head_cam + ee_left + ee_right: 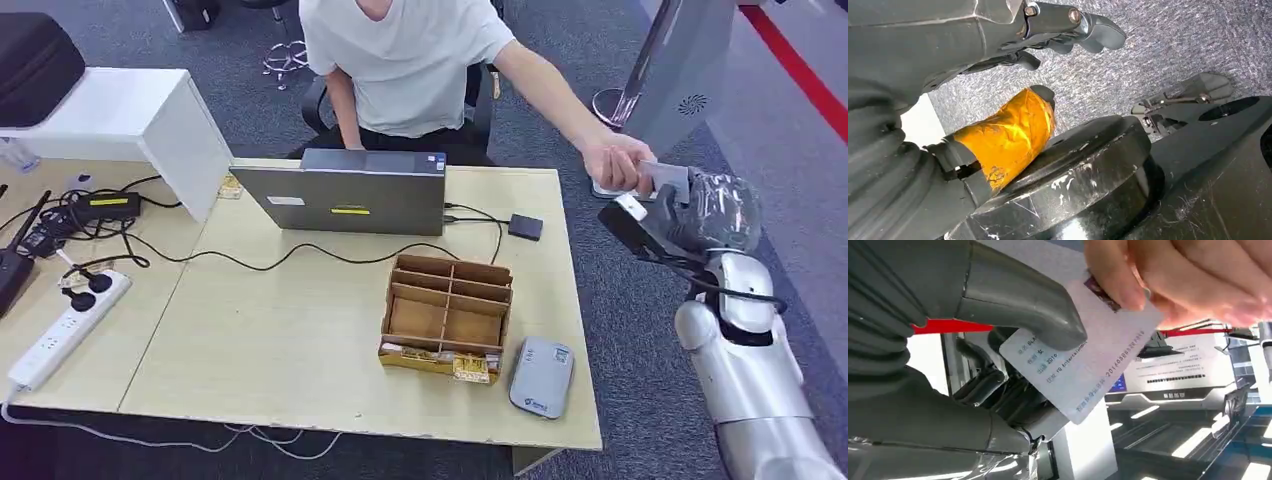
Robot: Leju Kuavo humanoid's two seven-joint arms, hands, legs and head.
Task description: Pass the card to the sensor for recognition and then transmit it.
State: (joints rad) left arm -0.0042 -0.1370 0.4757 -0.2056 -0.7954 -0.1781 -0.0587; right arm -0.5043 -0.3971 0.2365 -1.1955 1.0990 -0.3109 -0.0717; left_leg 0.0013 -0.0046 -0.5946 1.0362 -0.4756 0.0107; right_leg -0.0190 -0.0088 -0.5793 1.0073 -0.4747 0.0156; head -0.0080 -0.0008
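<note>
Card (1083, 360) is up in the air off the right edge of the table, pinched by the robot's right hand (690, 205) with the thick grey thumb (1023, 305) pressed flat on its printed face and the darker fingers behind it, and a person's hand (618, 162) is gripping the far end of the same card at the same time, so both have hold of it. Going left to right across the head view: a white power strip (62, 335) lies at the near left corner of the table (280, 340) with black cables and adapters tangled behind it, and a white box (150, 125) stands at the far left with a dark bag on top. Around the middle far side sits an open grey laptop (345, 190), its back facing the robot, and the person in a pale t-shirt sits right behind it. Nearer and a bit right is a brown cardboard divider tray (448, 315), with a grey card reader (541, 376) just beside it at the near right edge. A small black box (525, 226) lies on the far right of the table, cabled toward the laptop. The left hand (998, 55) hangs down over grey carpet, fingers loosely apart and nothing in them, its thumb wrapped in orange tape (1008, 135).
</note>
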